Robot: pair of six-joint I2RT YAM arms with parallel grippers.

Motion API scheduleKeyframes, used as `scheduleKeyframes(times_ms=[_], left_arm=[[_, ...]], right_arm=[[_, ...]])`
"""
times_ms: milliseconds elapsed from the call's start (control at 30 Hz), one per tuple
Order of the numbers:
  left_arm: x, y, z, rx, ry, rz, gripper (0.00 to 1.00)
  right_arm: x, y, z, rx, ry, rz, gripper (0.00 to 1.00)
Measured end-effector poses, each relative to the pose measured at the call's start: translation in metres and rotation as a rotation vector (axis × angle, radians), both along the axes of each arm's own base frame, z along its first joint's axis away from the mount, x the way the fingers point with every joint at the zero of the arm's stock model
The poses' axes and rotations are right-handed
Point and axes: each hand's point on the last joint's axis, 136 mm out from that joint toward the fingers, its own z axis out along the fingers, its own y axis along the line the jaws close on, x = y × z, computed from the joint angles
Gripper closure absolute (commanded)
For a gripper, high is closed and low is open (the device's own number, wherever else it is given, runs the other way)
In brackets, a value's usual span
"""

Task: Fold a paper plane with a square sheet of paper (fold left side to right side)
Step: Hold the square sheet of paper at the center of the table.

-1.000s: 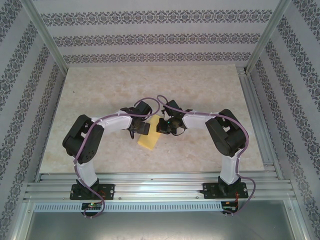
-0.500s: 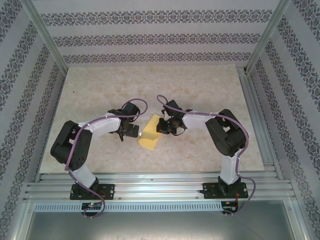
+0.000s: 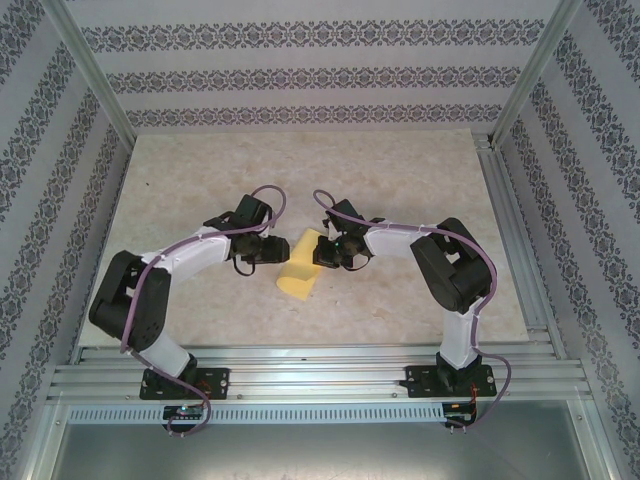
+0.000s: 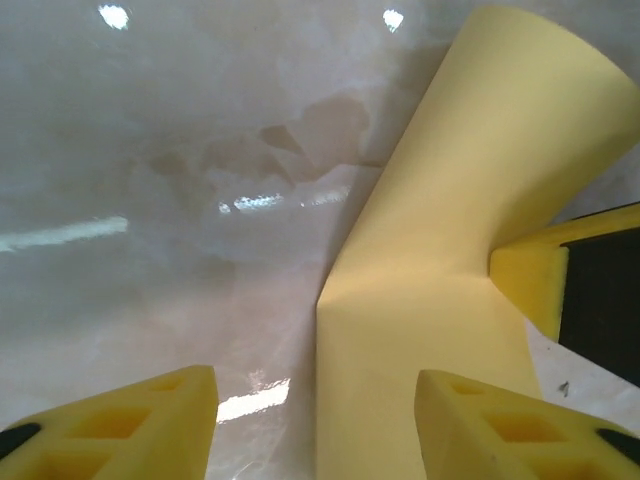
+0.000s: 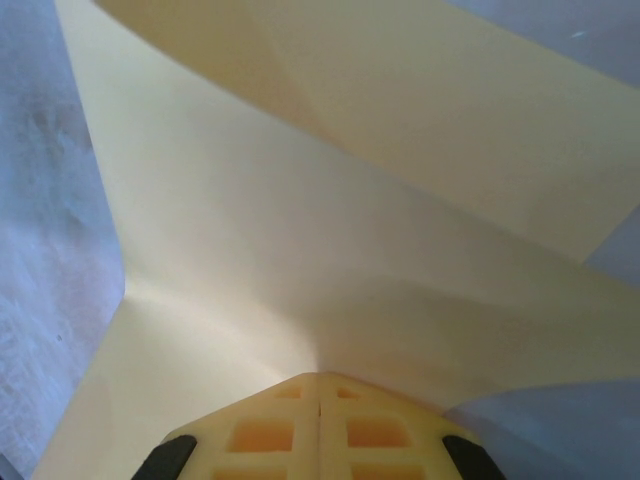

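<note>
From above, the square sheet of paper (image 3: pixel 298 272) is seen mid-tabletop (image 3: pixel 400 170), bent over in a soft, uncreased loop. The left claw (image 3: pixel 270 252) is placed at its 9 o'clock, the right claw (image 3: pixel 322 256) at its 2 o'clock.

In the left wrist view, the left claw is held with jaws apart and nothing gripped; the sheet's edge lies between them.

In the right wrist view, the right claw is closed on the sheet. If the loop is pushed sideways, the paper may be dragged from this pinch and a crooked crease made.
</note>
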Motion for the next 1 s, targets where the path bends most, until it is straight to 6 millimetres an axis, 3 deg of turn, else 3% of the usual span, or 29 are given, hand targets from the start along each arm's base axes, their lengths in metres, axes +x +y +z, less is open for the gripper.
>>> scheduleKeyframes(times_ms=[100,300,500,800,1000], left_arm=[[-0.003,-0.010,-0.009,-0.041,0.039,-0.010,0.68],[0.000,-0.018,-0.005,-0.076,0.028,-0.021,0.80],[0.003,-0.031,-0.002,-0.117,0.028,-0.051,0.82],[-0.006,-0.036,-0.034,-0.088,0.102,-0.068,0.84],[-0.005,-0.033,-0.039,-0.066,0.101,-0.066,0.85]], right_arm=[[0.000,0.000,0.000,-0.001,0.002,0.000,0.98],[0.000,0.000,0.000,-0.002,0.003,0.000,0.98],[0.000,0.000,0.000,-0.002,0.003,0.000,0.98],[0.000,0.000,0.000,-0.001,0.004,0.001,0.98],[0.000,0.000,0.000,-0.001,0.004,0.001,0.98]])
